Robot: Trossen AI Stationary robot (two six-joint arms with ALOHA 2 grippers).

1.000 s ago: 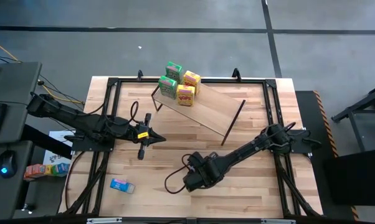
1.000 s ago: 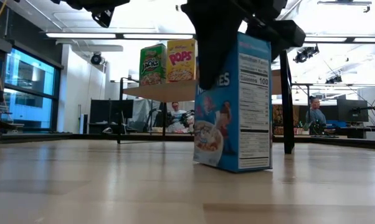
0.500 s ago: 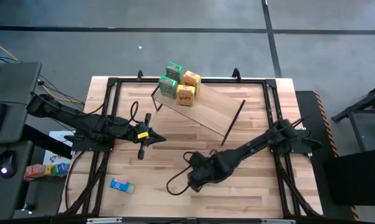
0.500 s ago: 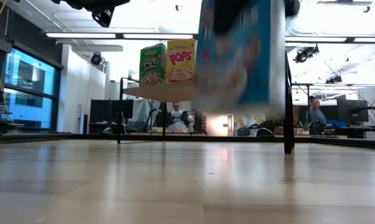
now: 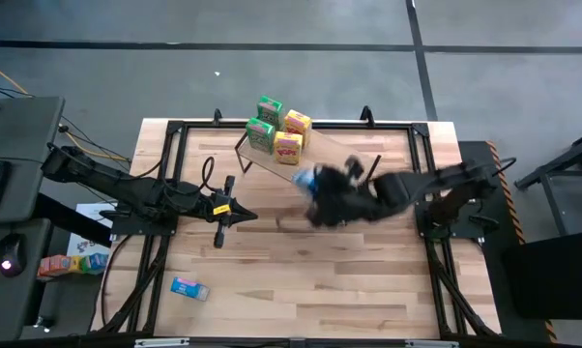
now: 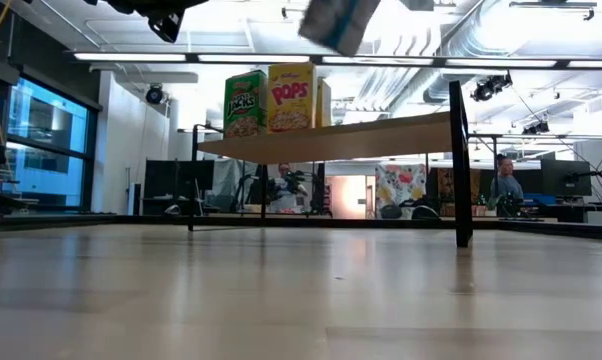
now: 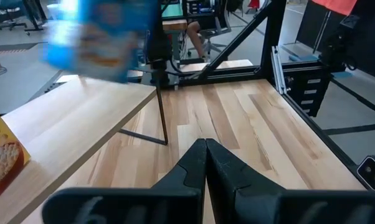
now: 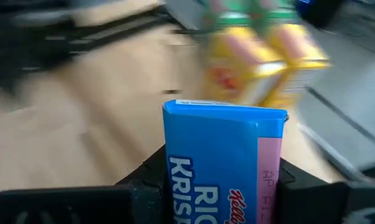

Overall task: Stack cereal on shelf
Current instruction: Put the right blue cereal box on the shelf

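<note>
The shelf is a light-wood board on thin black legs at the far middle of the table. Two green boxes and two yellow boxes stand on its left end. They also show in the low view. My right gripper is shut on a blue cereal box above the shelf's middle. A second blue box lies flat on the table at the near left. My left gripper is shut and empty, left of centre over the table. My right gripper pinches the blue box between its two fingers, one on each broad side. The box sticks out forward past the fingertips. It is lifted clear, tilted, higher than the boxes on the shelf. The arm comes from the table's right.
A black frame runs round the tabletop. The shelf's right half is bare board. People sit at desks in the room beyond the table. Small toys lie off the table at the left.
My right gripper has lifted the blue box from where it stood upright on the near middle of the table. It has carried it up and toward the far edge, over the shelf. The box has tipped from upright to tilted.
</note>
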